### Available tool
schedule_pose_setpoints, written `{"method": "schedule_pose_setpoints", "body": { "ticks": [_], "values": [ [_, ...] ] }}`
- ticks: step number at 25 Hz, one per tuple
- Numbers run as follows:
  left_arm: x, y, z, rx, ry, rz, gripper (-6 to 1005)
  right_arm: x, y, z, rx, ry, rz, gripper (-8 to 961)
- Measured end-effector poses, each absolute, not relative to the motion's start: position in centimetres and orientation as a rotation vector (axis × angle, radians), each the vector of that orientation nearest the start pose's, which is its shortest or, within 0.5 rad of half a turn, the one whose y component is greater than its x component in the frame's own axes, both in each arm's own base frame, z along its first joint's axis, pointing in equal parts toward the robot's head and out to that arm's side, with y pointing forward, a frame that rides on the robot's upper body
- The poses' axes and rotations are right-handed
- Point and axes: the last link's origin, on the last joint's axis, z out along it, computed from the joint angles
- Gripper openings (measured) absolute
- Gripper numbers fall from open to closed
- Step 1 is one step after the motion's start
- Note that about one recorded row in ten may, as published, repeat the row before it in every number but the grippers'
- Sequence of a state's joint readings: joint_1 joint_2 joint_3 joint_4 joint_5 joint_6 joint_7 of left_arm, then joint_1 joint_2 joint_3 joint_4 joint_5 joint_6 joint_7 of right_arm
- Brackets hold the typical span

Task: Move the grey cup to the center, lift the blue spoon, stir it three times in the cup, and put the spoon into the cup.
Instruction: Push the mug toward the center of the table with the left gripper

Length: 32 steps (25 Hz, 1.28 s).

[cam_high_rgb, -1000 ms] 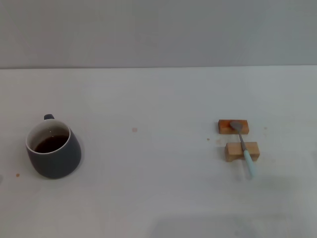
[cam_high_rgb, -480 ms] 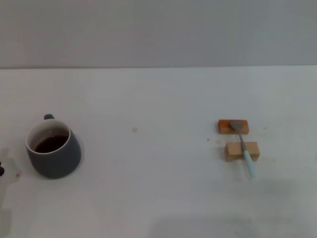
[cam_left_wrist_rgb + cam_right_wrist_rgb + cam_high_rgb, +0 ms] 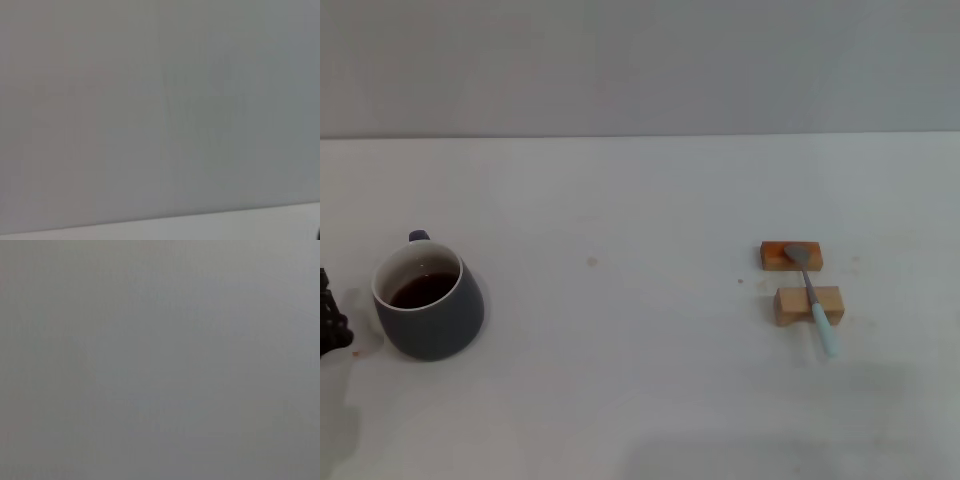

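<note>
Slate-grey ceramic mug (image 3: pixel 428 302) of dark liquid is sitting far left; we are bringing our left gripper (image 3: pixel 330 322) beside it, fingers unreadable, while the pale-blue-handled metal spoon (image 3: pixel 810 294) is bridging two wooden blocks (image 3: pixel 807 304), graspable.

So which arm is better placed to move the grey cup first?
The left. Its end effector is just entering beside the grey cup on the robot's left side; the right arm is not in view.
</note>
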<state>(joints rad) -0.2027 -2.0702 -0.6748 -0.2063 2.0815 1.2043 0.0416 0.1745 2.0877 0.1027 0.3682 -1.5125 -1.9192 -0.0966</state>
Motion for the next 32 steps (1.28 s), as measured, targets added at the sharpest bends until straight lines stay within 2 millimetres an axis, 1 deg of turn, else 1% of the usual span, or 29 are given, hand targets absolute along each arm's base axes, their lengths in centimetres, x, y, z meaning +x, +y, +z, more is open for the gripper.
{"method": "schedule_pose_setpoints", "body": {
  "ticks": [7, 18, 24, 26, 28, 32],
  "values": [
    [-38.1, 25.0, -2.2, -1.56, -0.572, -0.46, -2, 30.8, 19.7, 0.7, -1.201, 0.256, 0.921, 774],
    [-36.6, 25.5, -3.5, -1.625, -0.56, -0.503, -1, 30.7, 19.8, 0.7, -1.202, 0.256, 0.926, 773],
    [-35.5, 25.6, -4.6, -1.677, -0.552, -0.539, -1, 30.7, 19.6, 0.6, -1.199, 0.264, 0.926, 773],
    [-35.5, 25.6, -4.6, -1.677, -0.552, -0.539, -1, 30.7, 19.6, 0.6, -1.199, 0.264, 0.926, 773],
    [-34.7, 25.7, -5.4, -1.73, -0.538, -0.559, -1, 30.6, 19.6, 0.5, -1.203, 0.265, 0.928, 773],
    [-34.4, 25.7, -5.8, -1.752, -0.533, -0.562, -1, 30.6, 19.5, 0.4, -1.208, 0.267, 0.93, 773]
  ]
}}
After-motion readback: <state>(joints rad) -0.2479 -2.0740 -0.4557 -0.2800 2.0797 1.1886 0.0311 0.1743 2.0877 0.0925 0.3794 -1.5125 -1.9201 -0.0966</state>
